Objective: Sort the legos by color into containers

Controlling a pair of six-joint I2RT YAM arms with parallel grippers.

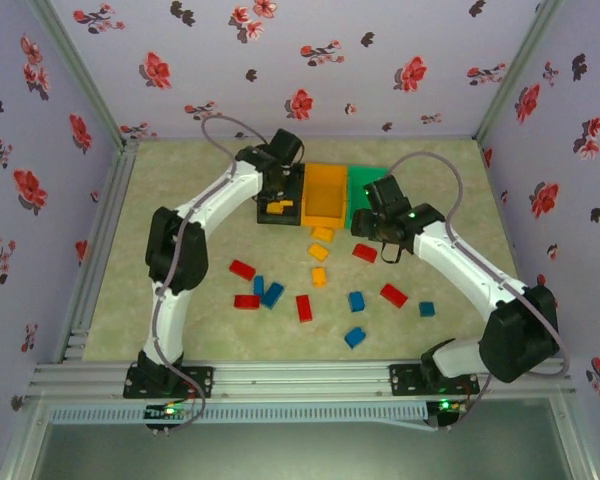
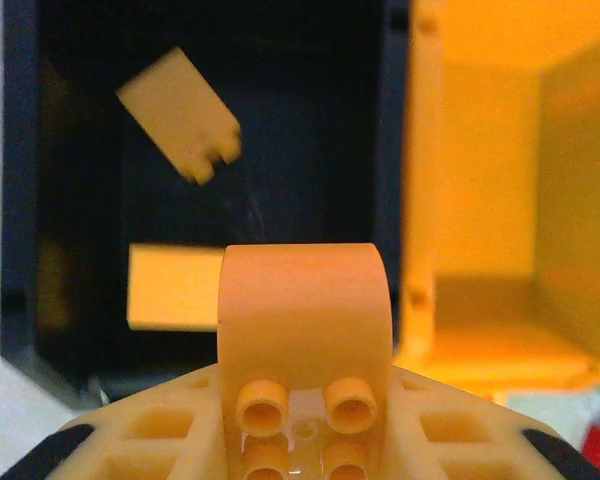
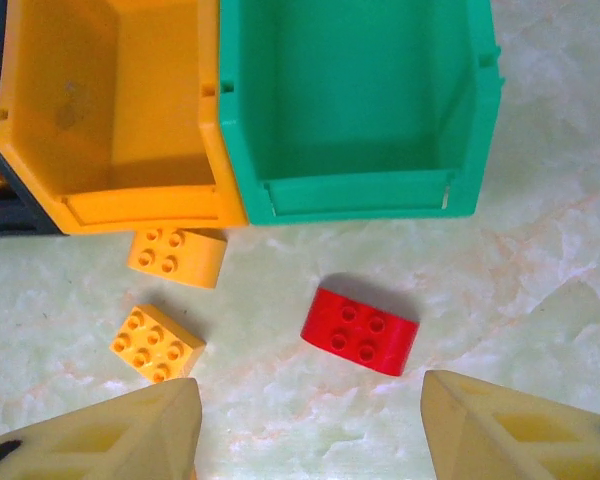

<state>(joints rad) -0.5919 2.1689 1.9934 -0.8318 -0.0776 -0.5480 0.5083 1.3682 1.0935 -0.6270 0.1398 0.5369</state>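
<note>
Left gripper [image 2: 305, 440]: clamped on a yellow brick [image 2: 305, 320] above the black bin's [image 2: 20, 200] near rim; two yellow bricks [image 2: 180, 115] lie inside, ahead.
Right gripper [image 3: 310, 420]: spread wide; red brick [image 3: 360, 330] just ahead, bare table [image 3: 540, 260] around it.
Green bin [image 3: 350, 80]: front edge beyond the red brick.
Orange bin [image 3: 160, 90]: ahead-left.

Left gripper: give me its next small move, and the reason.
Likely open and let go. The left gripper is shut on a yellow-orange brick, which hangs over the black bin. Two bricks of that colour lie inside, so releasing here should sort it rightly.
</note>
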